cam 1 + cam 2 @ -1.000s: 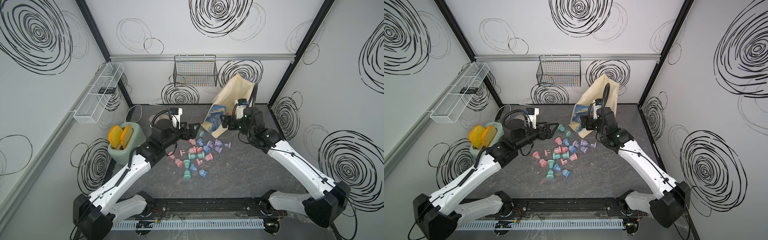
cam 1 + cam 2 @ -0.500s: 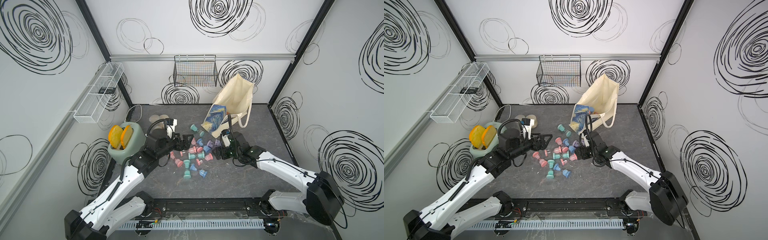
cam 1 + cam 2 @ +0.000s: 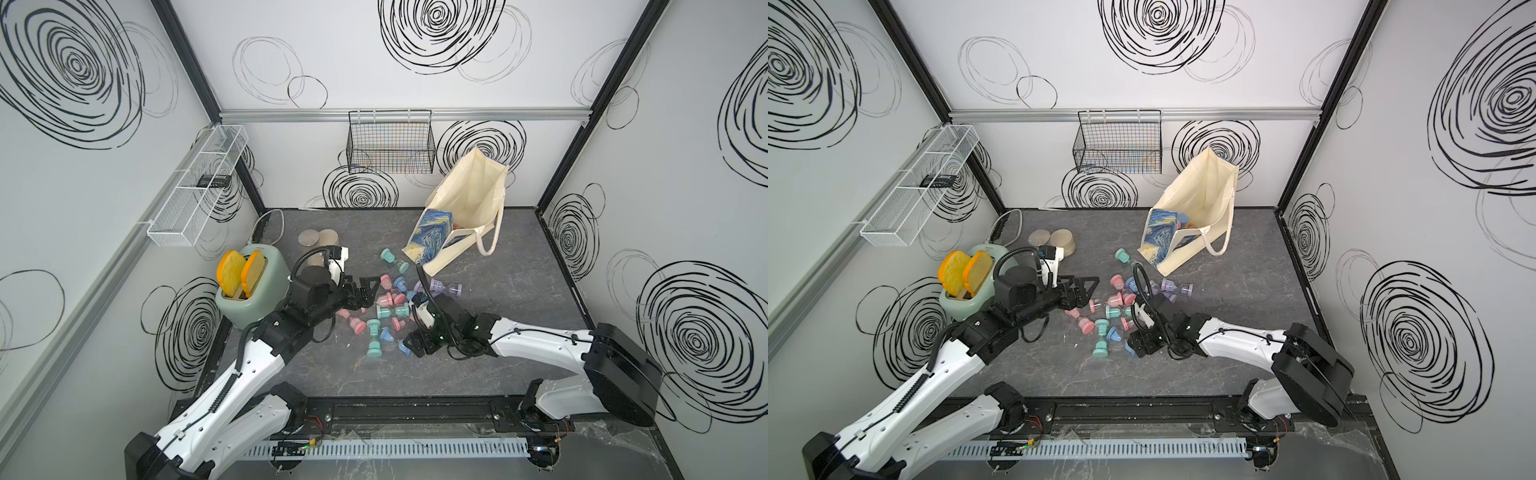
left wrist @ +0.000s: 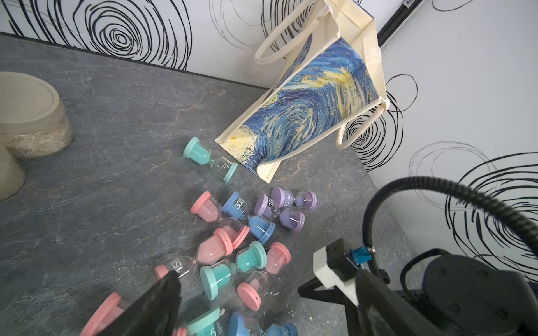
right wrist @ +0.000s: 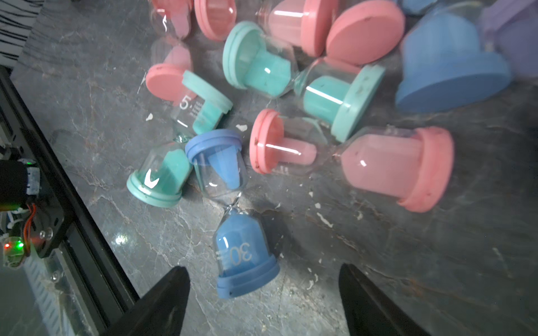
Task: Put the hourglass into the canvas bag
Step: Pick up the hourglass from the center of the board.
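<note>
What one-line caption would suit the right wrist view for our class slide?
Open right gripper lined up on a blue hourglass lying beside a teal hourglass.

The dark grey, marble-veined counter (image 3: 519,332) carries a canvas bag (image 3: 467,208), tilted near its back right corner. A teal hourglass (image 3: 392,258) lies just beside the bag's bottom edge. Pink, teal, blue and purple hourglasses (image 3: 390,309) lie on their sides in a loose heap mid-counter, with a blue hourglass (image 5: 233,215) marked 30 at its near edge among white flecks (image 5: 323,218). A green toaster (image 3: 241,309) sits left, with two beige round containers (image 3: 318,240) behind it.
</note>
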You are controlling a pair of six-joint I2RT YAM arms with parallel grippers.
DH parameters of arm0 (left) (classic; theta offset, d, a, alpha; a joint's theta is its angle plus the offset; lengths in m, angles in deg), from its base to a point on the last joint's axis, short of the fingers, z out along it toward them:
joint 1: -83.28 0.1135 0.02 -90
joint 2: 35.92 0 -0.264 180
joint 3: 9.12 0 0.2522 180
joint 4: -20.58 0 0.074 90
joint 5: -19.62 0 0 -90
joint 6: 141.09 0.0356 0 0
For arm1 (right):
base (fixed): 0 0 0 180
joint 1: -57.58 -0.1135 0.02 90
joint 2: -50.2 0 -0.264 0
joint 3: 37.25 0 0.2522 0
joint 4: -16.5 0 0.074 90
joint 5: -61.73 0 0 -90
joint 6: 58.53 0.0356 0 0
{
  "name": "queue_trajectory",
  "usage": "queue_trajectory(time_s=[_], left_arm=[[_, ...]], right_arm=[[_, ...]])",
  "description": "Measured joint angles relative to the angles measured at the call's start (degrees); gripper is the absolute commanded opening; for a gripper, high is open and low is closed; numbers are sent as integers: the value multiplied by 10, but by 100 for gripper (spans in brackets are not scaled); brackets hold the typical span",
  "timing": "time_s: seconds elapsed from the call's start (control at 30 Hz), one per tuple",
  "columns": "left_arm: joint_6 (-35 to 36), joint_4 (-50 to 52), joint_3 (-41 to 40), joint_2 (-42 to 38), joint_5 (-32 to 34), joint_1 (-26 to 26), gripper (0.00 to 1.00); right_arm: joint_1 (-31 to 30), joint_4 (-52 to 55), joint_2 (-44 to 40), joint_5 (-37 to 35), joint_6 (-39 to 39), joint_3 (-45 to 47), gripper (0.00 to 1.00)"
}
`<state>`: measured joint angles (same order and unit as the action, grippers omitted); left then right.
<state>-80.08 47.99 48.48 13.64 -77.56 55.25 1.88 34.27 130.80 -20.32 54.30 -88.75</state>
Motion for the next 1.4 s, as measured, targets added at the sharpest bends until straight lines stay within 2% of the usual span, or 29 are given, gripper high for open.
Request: queue_trajectory(time_s=[0.27, 0.6, 1.4], left_arm=[[-2, 0, -6, -9, 7, 8, 96], [-4, 0, -14, -14, 8, 18, 96], [-4, 0, -16, -19, 5, 32, 96]], right_arm=[[-35, -38, 36, -24, -17, 11, 83], [-68, -65, 77, -74, -39, 11, 75], [-72, -76, 82, -107, -55, 17, 53]])
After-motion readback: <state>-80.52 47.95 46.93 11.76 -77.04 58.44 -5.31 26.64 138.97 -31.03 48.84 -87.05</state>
